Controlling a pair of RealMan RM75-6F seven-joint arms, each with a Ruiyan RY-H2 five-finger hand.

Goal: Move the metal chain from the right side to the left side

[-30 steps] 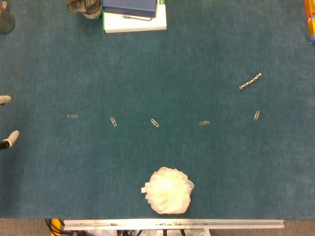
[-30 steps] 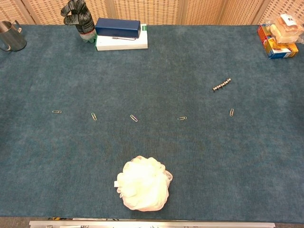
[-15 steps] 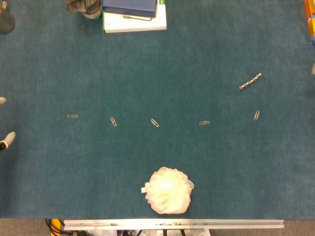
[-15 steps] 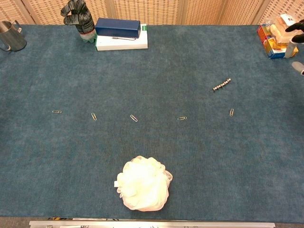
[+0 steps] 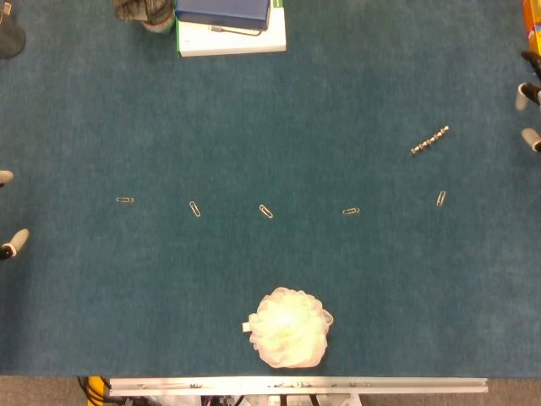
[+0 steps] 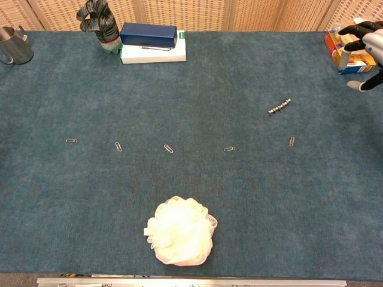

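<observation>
At the right edge of the head view, only fingertips of the right hand (image 5: 531,106) show, apart from each other and holding nothing; palm is out of frame. At the left edge, two fingertips of the left hand (image 5: 10,211) poke in, well apart from each other, nothing between them. Metal chain (image 5: 429,140) lies diagonally on the blue table cloth (image 5: 338,85), right side, near the right hand but not touched. Just nearer than the chain sits the rightmost of five paper clips (image 5: 440,198); the row runs leftward across the middle. White mesh bath sponge (image 5: 290,327) sits at the near edge, centre. Far edge, left of centre: dark blue box (image 5: 224,11) stacked on a white box (image 5: 230,37).

In the chest view, the right hand (image 6: 365,45) is at the far right, fingers spread wide and empty, in front of a stack of snack packages (image 6: 348,46). Left hand is not visible here. Chain (image 6: 279,106) lies right of centre, well apart from the hand, open cloth between them. Far edge, on the left: metal cup (image 6: 13,45), and a grey knit glove (image 6: 99,21) just beside the blue box (image 6: 149,34).
</observation>
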